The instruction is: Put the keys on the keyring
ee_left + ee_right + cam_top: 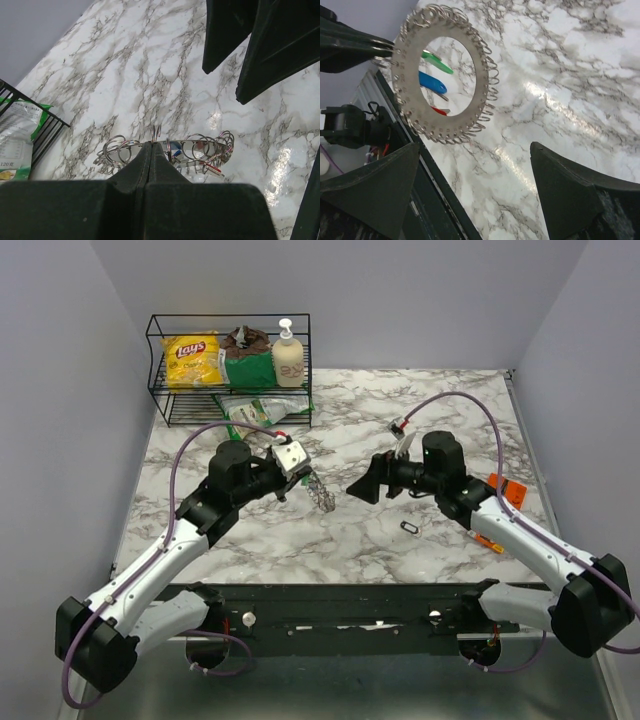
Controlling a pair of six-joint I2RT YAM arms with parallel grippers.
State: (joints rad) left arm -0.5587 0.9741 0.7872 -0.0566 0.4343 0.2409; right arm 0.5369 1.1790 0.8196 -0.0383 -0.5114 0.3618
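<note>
Keys [432,82] with keyring [400,75] in left gripper [152,148]; wire basket [230,317] well behind.

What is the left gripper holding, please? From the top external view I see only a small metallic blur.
Observer: A flat metal ring, its rim lined with small wire loops; the left gripper is shut on its edge.
Operator: Are there any keys at it?
Observer: The right wrist view shows a green-headed key, a blue-headed key and a red-headed key through its hole.
Operator: And the other arm?
Observer: The right gripper is open and empty, facing the ring.
</note>
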